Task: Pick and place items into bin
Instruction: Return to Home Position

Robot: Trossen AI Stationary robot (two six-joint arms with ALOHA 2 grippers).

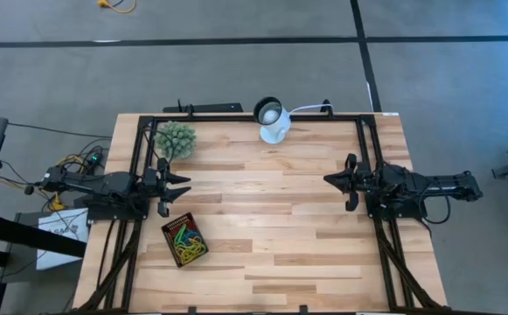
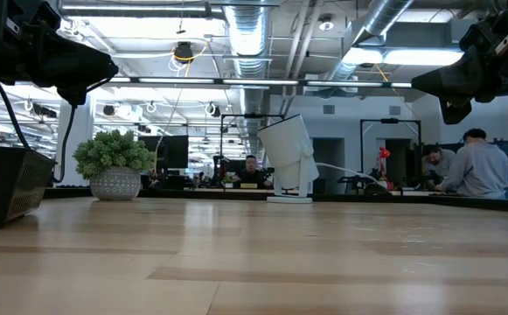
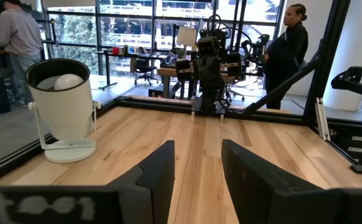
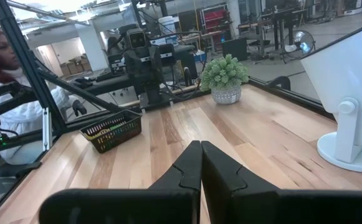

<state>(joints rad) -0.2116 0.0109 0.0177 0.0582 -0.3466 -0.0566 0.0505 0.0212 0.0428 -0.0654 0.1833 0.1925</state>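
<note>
Nearest the low camera lies the light wooden plank table, with the small shallow black rectangular bin at its near left. Thin red, green and yellow rubber-band loops lie heaped inside the bin. Just beyond it the left gripper hangs with fingers spread, empty. At the table's right side, the right gripper points inward, fingers pressed together on nothing. A fuzzy green plant ball stands far left, a white round lamp far centre.

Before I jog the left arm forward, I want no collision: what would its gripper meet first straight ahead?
The left gripper points across bare table; first in line is probably the right gripper facing it, though relative height is unclear.
</note>
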